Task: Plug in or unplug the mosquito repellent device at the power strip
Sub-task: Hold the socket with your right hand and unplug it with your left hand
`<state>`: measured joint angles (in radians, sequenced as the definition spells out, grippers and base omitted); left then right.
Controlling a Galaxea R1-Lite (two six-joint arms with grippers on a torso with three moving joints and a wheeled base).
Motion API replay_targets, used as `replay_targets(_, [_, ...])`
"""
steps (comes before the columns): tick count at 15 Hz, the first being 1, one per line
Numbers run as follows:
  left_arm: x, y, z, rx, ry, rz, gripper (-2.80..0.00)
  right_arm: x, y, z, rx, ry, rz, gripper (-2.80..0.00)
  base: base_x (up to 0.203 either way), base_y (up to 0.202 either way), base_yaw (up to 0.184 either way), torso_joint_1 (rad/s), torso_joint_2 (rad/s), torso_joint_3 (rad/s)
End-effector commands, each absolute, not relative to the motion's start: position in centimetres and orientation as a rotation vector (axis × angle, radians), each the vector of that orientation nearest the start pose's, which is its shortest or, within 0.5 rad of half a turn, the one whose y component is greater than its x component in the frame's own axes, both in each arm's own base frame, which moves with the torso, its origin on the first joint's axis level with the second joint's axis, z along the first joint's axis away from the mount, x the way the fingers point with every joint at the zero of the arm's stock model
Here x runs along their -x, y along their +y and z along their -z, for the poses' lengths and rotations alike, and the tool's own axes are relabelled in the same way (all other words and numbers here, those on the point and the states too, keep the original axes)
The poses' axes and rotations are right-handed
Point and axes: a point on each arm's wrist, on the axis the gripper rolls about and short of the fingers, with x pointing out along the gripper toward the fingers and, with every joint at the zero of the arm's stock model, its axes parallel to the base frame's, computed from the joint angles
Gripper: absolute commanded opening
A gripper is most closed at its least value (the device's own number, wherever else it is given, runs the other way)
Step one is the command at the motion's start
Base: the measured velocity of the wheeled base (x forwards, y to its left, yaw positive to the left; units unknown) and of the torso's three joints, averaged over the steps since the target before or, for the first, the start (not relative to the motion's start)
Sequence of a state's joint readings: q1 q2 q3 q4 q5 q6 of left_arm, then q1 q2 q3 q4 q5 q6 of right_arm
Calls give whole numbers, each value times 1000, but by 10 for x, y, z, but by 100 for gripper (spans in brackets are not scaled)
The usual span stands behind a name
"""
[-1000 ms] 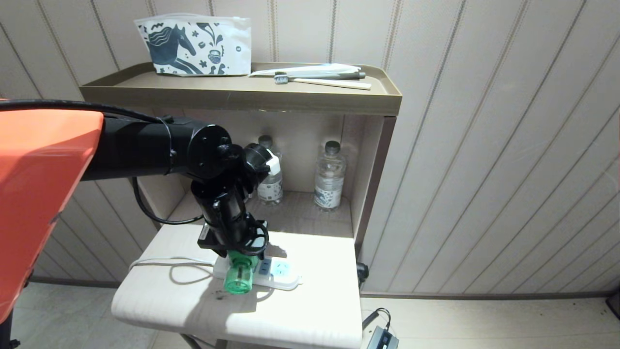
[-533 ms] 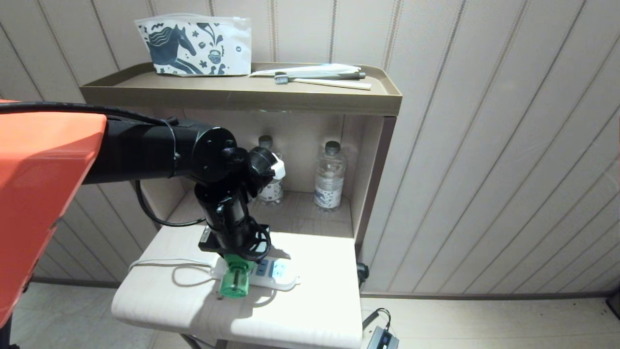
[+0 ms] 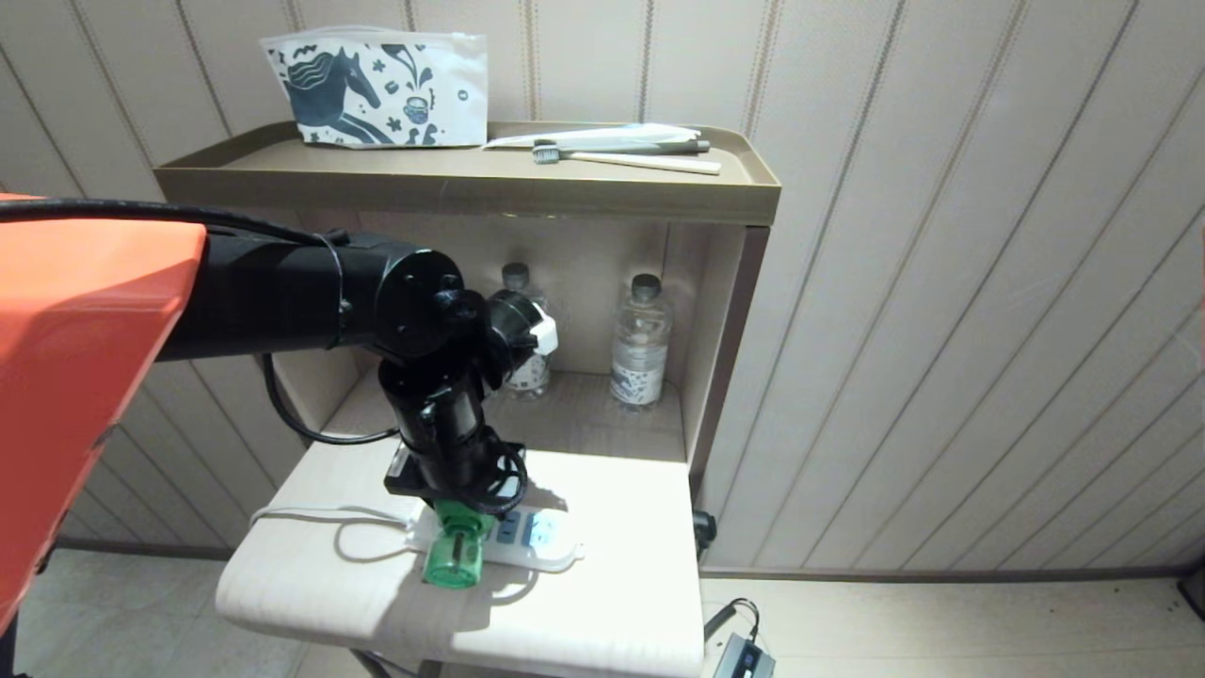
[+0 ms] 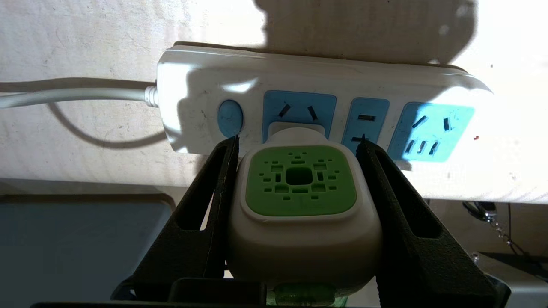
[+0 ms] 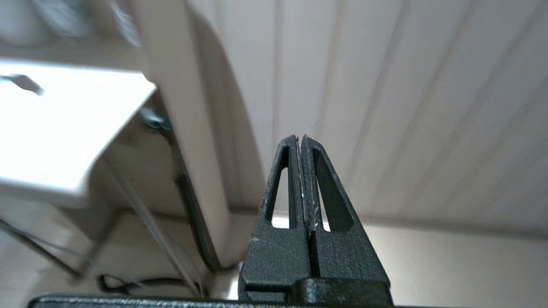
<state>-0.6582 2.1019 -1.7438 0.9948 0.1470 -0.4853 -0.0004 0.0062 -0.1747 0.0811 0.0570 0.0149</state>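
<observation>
In the head view, the left end of the power strip (image 3: 527, 537) and the head of the mosquito repellent device (image 3: 454, 551) are covered by the left gripper (image 3: 458, 513) and its wrist, so the plug's seating cannot be judged there. In the left wrist view, the device's prongs are hidden behind its own white body (image 4: 299, 222), its bottle is cut off at the picture's edge, and the white cord (image 4: 72, 96) is cropped by the side. Of the 2 water bottles (image 3: 640, 344), 1 is largely masked by the arm, their labels are too small to be read, and the surroundings in the right wrist view are blurred.
</observation>
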Motion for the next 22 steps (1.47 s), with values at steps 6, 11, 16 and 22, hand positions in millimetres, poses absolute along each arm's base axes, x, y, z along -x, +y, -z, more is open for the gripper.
replay_targets(6, [-276, -229, -174, -143, 1307, 143, -280, 50, 7, -200, -87, -1, -338, -280, 0, 0, 0, 0, 0, 0])
replay_targets(11, [-268, -233, -179, -147, 1286, 138, -280, -55, 16, -253, -202, 218, -495, -280, 0, 0, 0, 0, 0, 0])
replay_targets(16, [-258, -234, -185, -152, 1278, 156, -280, -145, 98, -240, -213, 581, -855, -280, 0, 0, 0, 0, 0, 0])
replay_targets(22, [-256, -240, -181, -150, 1285, 157, -280, -182, 152, -207, -167, 758, -922, -280, 0, 0, 0, 0, 0, 0])
